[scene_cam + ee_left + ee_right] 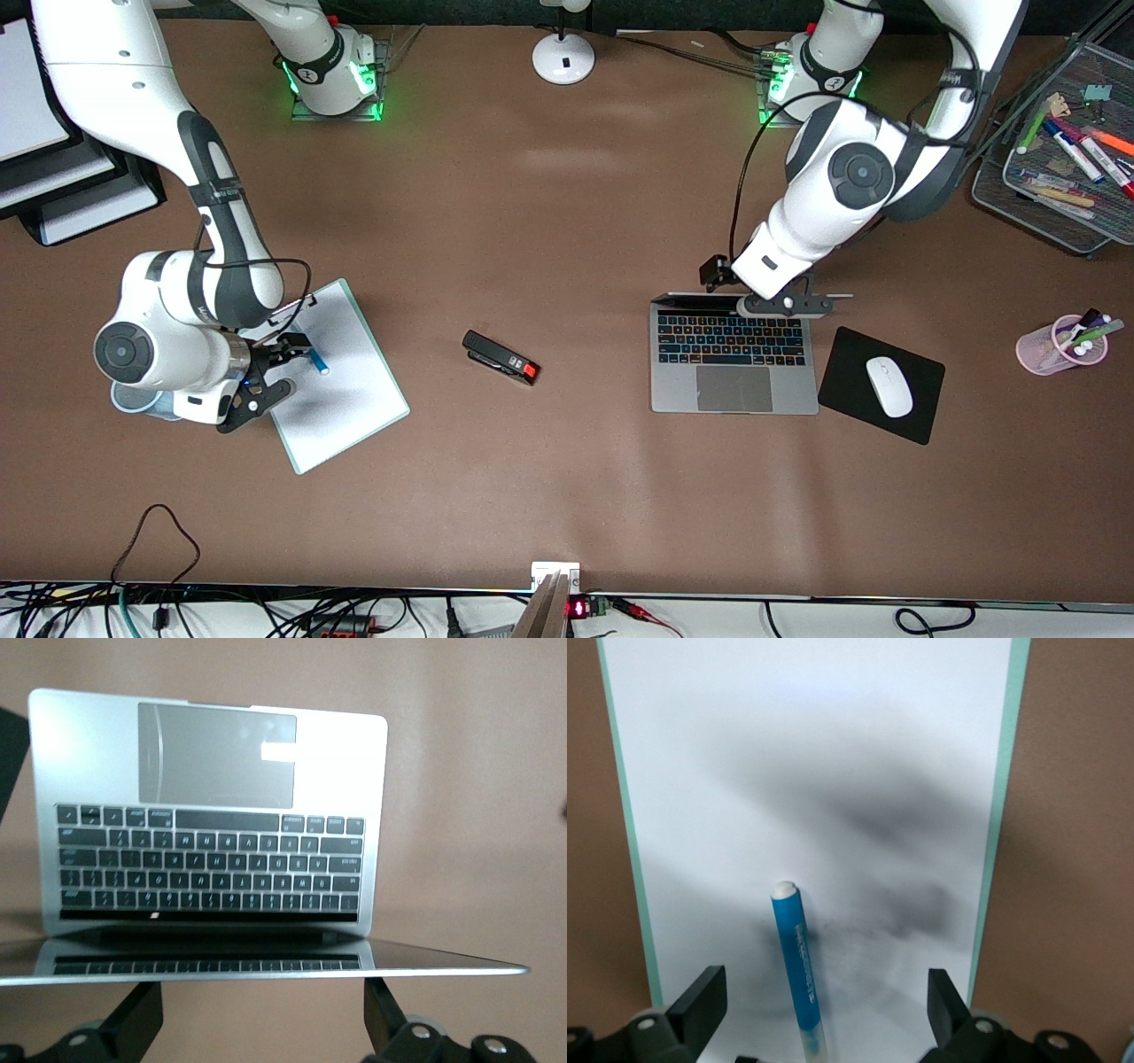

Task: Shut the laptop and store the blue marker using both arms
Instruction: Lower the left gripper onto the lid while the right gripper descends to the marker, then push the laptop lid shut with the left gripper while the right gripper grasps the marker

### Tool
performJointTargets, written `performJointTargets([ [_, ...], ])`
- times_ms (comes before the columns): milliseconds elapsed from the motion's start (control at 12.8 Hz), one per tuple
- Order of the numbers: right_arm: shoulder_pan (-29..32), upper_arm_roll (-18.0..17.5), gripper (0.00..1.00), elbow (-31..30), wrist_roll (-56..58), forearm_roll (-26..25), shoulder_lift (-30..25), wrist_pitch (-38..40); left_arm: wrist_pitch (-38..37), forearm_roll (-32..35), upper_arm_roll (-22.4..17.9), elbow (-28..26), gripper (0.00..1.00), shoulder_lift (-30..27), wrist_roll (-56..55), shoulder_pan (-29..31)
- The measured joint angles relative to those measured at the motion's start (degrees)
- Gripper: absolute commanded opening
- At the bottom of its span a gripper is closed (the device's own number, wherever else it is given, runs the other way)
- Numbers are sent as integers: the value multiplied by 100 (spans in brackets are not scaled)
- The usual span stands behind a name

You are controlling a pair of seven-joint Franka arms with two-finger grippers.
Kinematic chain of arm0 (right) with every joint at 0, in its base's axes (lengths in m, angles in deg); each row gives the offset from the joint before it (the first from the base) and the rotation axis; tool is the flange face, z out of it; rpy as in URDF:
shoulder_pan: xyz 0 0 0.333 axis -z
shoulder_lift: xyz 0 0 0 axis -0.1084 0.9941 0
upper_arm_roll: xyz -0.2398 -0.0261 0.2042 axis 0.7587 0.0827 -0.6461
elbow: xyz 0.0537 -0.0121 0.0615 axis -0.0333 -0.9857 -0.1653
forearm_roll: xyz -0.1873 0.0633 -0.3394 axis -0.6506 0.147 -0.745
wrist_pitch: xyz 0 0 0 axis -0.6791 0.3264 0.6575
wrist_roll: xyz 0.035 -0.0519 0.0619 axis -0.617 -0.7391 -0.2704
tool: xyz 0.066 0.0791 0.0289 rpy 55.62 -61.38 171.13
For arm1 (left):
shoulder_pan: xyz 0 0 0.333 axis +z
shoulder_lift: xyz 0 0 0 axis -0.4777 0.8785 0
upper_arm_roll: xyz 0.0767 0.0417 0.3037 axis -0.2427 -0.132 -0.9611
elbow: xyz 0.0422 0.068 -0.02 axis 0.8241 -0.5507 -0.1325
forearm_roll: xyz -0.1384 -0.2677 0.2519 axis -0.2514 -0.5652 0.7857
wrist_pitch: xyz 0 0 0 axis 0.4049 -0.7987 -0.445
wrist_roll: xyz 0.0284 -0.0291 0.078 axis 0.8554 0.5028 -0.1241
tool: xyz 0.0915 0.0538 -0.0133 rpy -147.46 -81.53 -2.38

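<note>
The left arm reaches down from its base, its elbow bent, and the left gripper [261,1023] hangs low with fingers [133,1019] spread wide. The right arm folds down likewise, the right gripper [824,1019] low, fingers [700,1001] wide apart.

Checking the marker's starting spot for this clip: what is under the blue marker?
The blue marker lies on a white board with a teal edge, below the open fingers of the right gripper. The arm covers part of the board in the front view.
</note>
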Motion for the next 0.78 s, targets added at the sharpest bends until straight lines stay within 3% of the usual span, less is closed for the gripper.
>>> performJointTargets([
  [234, -187, -9, 98, 2, -2, 14, 20, -17, 223, 170, -10, 161, 100, 337, -1, 2],
  [780, -264, 47, 77, 1, 5, 12, 189, -160, 1243, 368, -56, 297, 100, 1045, -1, 4],
])
